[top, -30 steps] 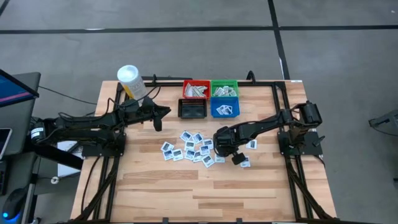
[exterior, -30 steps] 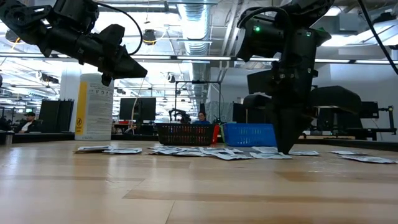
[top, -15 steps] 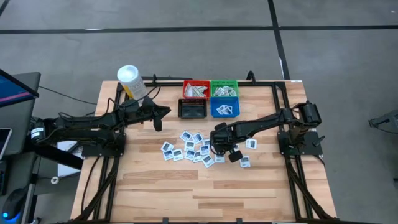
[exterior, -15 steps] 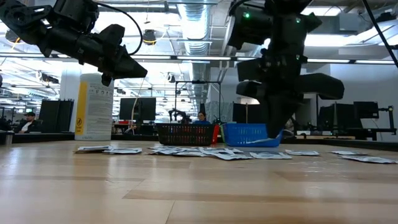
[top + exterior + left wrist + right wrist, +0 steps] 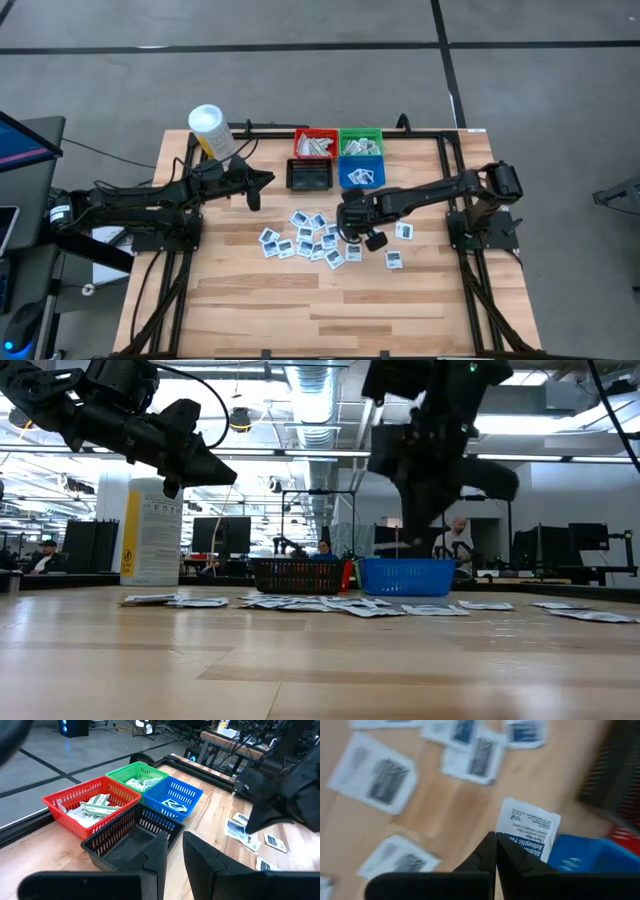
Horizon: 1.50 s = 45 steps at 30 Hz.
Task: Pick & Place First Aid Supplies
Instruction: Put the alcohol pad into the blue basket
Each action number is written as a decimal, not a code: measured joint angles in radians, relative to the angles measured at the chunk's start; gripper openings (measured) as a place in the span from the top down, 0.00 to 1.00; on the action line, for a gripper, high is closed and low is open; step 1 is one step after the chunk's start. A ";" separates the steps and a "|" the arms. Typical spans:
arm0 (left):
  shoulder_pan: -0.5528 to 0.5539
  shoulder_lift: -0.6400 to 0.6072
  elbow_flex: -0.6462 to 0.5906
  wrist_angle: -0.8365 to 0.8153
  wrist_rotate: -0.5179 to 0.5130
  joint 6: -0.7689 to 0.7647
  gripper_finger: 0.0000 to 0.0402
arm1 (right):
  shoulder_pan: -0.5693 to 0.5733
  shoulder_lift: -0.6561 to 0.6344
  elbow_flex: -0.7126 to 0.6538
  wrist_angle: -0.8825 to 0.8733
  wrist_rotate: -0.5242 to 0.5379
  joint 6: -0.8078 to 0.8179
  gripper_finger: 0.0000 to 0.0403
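Observation:
My right gripper point(image 5: 350, 218) hangs above the table just near of the blue bin point(image 5: 362, 175), shut on one square white packet with blue print point(image 5: 529, 832). Several more such packets point(image 5: 305, 235) lie flat on the wood to its left, and two more point(image 5: 404, 231) point(image 5: 393, 260) to its right. The red bin point(image 5: 315, 145) and green bin point(image 5: 361, 143) hold pale strips and packets; the black bin point(image 5: 309, 175) looks empty. My left gripper point(image 5: 175, 845) waits left of the black bin, narrowly open, holding nothing. My right gripper pinches the packet by one corner point(image 5: 512, 839) between its two fingertips point(image 5: 487, 851). The fingers come from above, pointing steeply down. The packet is lifted clear of the table and sticks out past the fingertips, flat and unfolded.
A white tub with a yellow label point(image 5: 210, 130) stands at the far left corner. The four bins sit in a square block at the far middle. The black frame rails point(image 5: 440, 135) run along the table's far and side edges. Bare wood point(image 5: 320, 300) covers the near half.
My right gripper has risen and moved toward the table's far left, toward the blue bin, tipping steeper. The packet it holds has come up off the table with it. The other packets stay where they were.

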 joint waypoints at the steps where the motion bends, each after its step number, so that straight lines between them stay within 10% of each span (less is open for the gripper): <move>1: 0.000 0.000 0.000 0.000 0.000 0.000 0.84 | -0.001 -0.011 0.000 0.010 0.020 -0.008 1.00; 24: 0.000 0.000 0.000 0.000 0.000 0.000 0.84 | -0.358 -0.095 0.000 0.058 0.053 -0.136 1.00; 45: 0.000 0.000 0.000 -0.026 0.077 0.000 0.84 | -0.385 -0.094 0.000 0.045 -0.032 -0.023 0.80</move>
